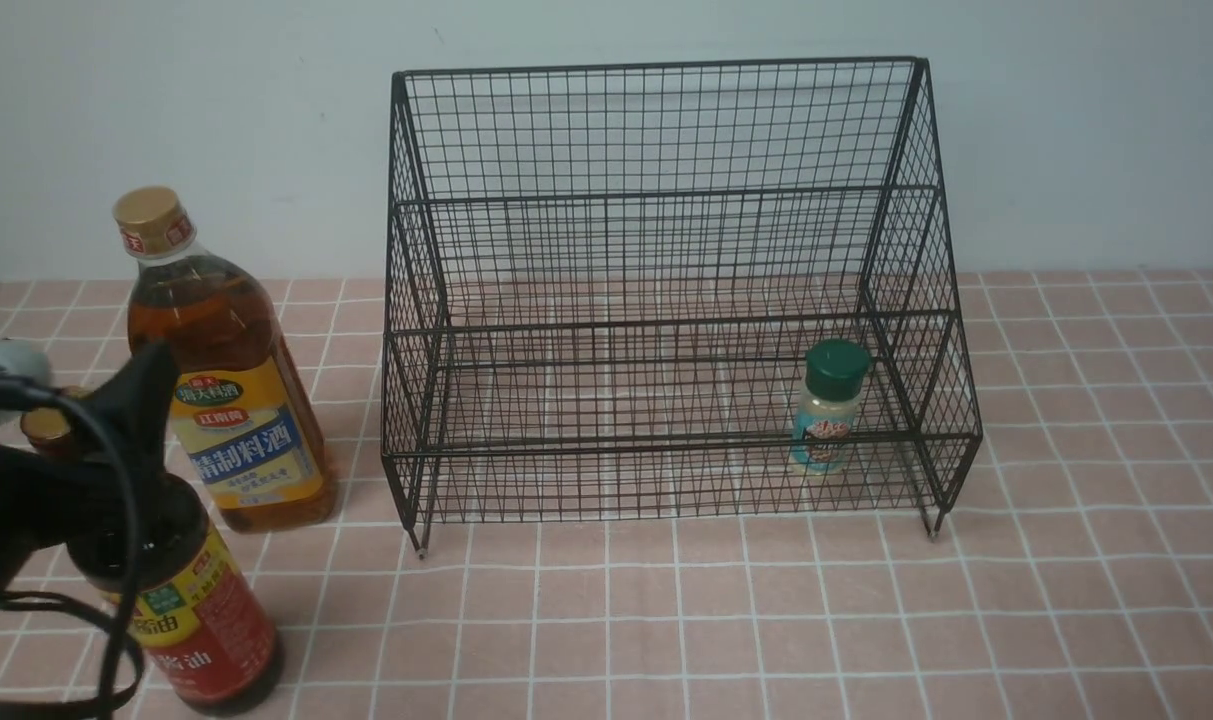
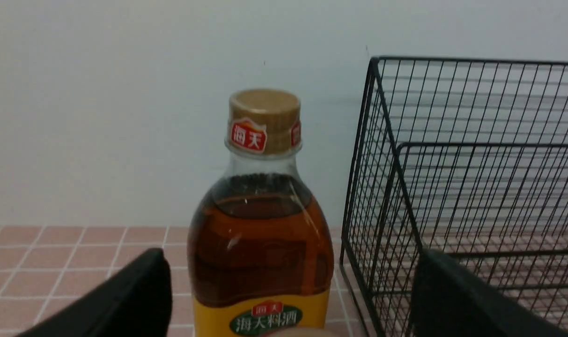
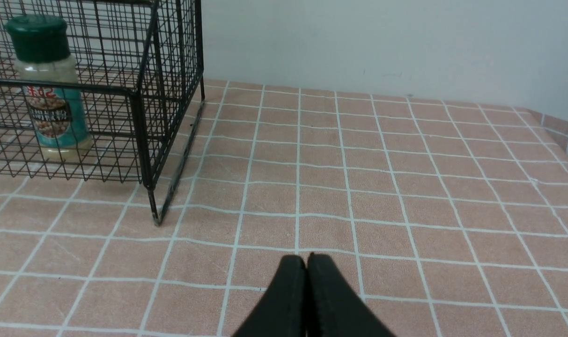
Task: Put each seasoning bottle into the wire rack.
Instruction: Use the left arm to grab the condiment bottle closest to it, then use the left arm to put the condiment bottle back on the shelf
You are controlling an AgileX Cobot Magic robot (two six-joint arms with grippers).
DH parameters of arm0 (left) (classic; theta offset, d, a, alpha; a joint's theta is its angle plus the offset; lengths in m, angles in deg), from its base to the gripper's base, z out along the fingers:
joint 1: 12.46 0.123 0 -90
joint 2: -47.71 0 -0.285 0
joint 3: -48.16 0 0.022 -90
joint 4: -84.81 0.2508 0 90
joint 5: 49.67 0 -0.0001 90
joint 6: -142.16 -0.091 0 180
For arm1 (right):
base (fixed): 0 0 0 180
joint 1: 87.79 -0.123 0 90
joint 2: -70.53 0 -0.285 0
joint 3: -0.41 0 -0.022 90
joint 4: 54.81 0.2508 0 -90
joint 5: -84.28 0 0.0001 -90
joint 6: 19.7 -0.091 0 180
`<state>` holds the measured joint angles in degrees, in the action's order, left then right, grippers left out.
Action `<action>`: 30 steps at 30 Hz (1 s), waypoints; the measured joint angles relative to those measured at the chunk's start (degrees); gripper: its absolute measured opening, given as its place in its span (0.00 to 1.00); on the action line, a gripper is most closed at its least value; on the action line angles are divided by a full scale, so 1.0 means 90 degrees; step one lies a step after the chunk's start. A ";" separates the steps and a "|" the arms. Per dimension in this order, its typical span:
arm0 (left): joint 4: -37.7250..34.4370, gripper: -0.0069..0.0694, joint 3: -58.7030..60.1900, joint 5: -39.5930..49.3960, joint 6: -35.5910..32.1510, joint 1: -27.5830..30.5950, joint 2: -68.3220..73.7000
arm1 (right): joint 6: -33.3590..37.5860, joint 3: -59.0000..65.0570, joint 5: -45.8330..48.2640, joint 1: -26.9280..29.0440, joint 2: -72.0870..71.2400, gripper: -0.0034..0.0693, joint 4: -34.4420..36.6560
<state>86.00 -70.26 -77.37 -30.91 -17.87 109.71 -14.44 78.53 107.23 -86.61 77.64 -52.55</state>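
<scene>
Where the left gripper (image 1: 96,440) crosses, dark soy-sauce bottle (image 1: 201,610) neck hidden

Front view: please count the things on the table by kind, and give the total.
Tall bottles: 2, the amber bottle and the dark soy-sauce bottle
Shaker jars: 1, the green-capped jar
Racks: 1, the wire rack
Total: 4
</scene>
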 joint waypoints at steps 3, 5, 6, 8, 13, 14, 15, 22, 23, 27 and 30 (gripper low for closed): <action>0.0000 0.87 0.0000 -0.0120 -0.0005 0.0000 0.0278 | 0.0000 0.0000 0.0000 0.0000 0.0000 0.03 0.0000; -0.0008 0.80 0.0000 -0.0283 -0.0006 0.0000 0.0563 | 0.0000 0.0000 0.0000 0.0000 0.0000 0.03 0.0000; -0.0012 0.75 -0.0001 -0.0367 -0.0006 0.0000 0.0673 | 0.0000 0.0000 0.0000 0.0000 0.0000 0.03 0.0000; -0.0015 0.64 -0.0007 -0.0478 -0.0006 0.0000 0.0839 | 0.0000 0.0000 0.0000 0.0000 0.0000 0.03 0.0000; 0.0107 0.55 -0.0051 -0.0692 0.0282 0.0000 0.0979 | 0.0000 0.0000 0.0000 0.0000 0.0000 0.03 0.0000; 0.0227 0.54 -0.0051 -0.0710 0.0417 0.0000 0.0972 | 0.0000 0.0000 0.0000 0.0000 0.0000 0.03 0.0000; 0.0476 0.52 -0.0046 -0.0711 0.0633 0.0000 0.0932 | 0.0000 0.0000 0.0000 0.0000 0.0000 0.03 0.0000; 0.2282 0.43 -0.0558 -0.0391 0.2504 0.0006 0.0287 | 0.0006 0.0000 0.0000 0.0000 0.0000 0.03 0.0000; 0.2343 0.43 -0.0592 -0.0391 0.2556 0.0006 0.0266 | 0.0006 0.0000 0.0000 0.0000 0.0000 0.03 0.0000; 0.3409 0.43 -0.1444 -0.0403 0.3492 0.0006 0.0007 | 0.0006 0.0000 0.0000 0.0000 0.0000 0.03 0.0000; 0.4241 0.43 -0.2231 -0.0388 0.4154 0.0006 0.0017 | 0.0006 0.0000 0.0000 0.0000 0.0000 0.03 0.0000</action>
<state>124.17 -90.34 -80.86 6.47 -17.81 109.87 -14.38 78.53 107.23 -86.61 77.64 -52.55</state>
